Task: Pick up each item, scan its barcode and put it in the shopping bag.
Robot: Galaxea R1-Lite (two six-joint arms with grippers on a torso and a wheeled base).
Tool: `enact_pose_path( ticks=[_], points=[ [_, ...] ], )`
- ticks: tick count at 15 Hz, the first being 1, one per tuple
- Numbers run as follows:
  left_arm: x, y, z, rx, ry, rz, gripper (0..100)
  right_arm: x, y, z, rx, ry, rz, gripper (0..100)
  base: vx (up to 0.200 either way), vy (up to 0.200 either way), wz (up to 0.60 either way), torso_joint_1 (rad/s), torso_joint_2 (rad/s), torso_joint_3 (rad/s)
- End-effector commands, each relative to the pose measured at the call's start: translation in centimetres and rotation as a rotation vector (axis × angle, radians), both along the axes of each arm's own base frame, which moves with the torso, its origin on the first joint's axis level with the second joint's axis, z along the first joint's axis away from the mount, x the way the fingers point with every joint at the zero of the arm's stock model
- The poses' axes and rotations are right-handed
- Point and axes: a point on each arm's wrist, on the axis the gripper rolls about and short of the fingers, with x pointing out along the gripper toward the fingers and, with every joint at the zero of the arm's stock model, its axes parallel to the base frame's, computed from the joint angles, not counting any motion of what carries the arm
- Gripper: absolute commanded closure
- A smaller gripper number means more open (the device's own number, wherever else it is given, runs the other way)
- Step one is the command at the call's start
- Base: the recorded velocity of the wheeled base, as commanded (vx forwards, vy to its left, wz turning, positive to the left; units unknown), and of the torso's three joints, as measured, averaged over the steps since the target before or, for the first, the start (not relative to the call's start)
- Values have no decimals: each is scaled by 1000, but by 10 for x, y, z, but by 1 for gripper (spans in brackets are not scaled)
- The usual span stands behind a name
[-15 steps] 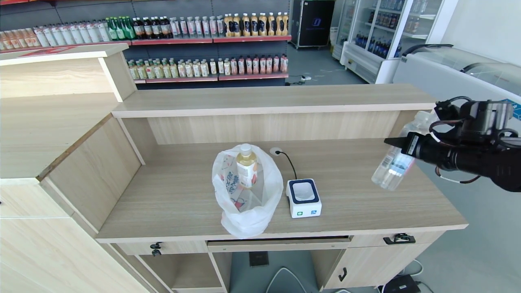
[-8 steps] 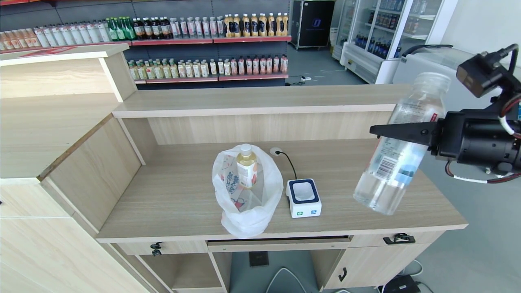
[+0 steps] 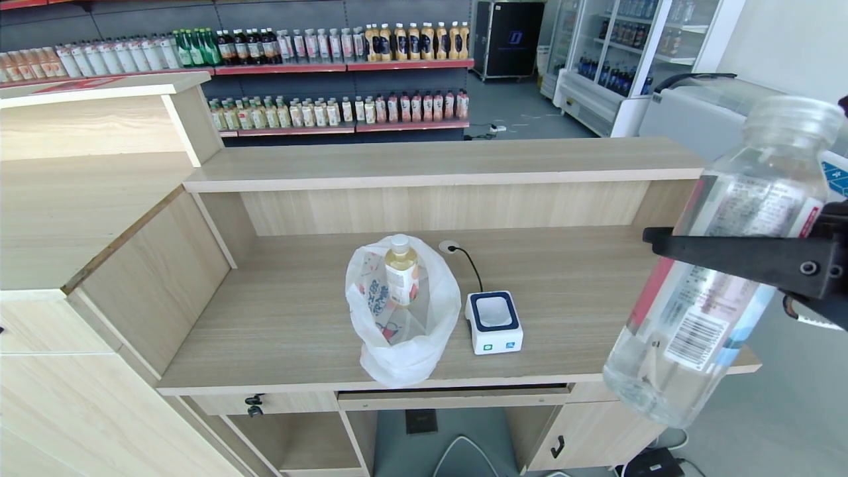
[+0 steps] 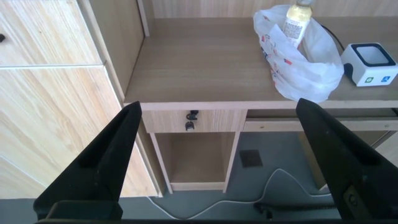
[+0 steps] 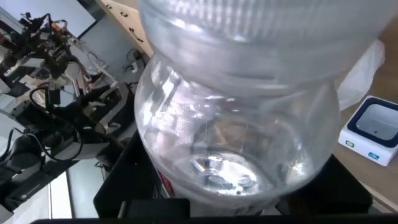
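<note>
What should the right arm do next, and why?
Probably swing the water bottle left and lower it over the scanner, barcode turned toward its window. The right gripper holds it high at the counter's right end, far from the scanner, which sits beside the shopping bag.

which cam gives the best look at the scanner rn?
Head view: the scanner sits whole and unblocked on the counter, beside the shopping bag. Left wrist view: scanner far off, near the frame's edge. Right wrist view: scanner cut by the edge, past the clear bottle.
</note>
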Motion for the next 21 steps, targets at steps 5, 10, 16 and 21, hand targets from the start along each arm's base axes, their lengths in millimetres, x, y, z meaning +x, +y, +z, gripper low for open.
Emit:
enact_pose_path(
  ticks=[5, 10, 16, 21],
  points=[
    [0, 0, 0, 0, -1, 0, 0, -18, -2, 1, 14, -16, 41, 100, 0, 0, 0, 0, 0, 0],
    [0, 0, 0, 0, -1, 0, 0, -16, 6, -5, -4, 48, 120, 100, 0, 0, 0, 0, 0, 0],
    [0, 0, 0, 0, -1, 0, 0, -5, 13, -7, 25, 153, 119, 100, 0, 0, 0, 0, 0, 0],
    [0, 0, 0, 0, -1, 0, 0, -3, 17, -11, 22, 188, 153, 100, 0, 0, 0, 0, 0, 0]
  ],
)
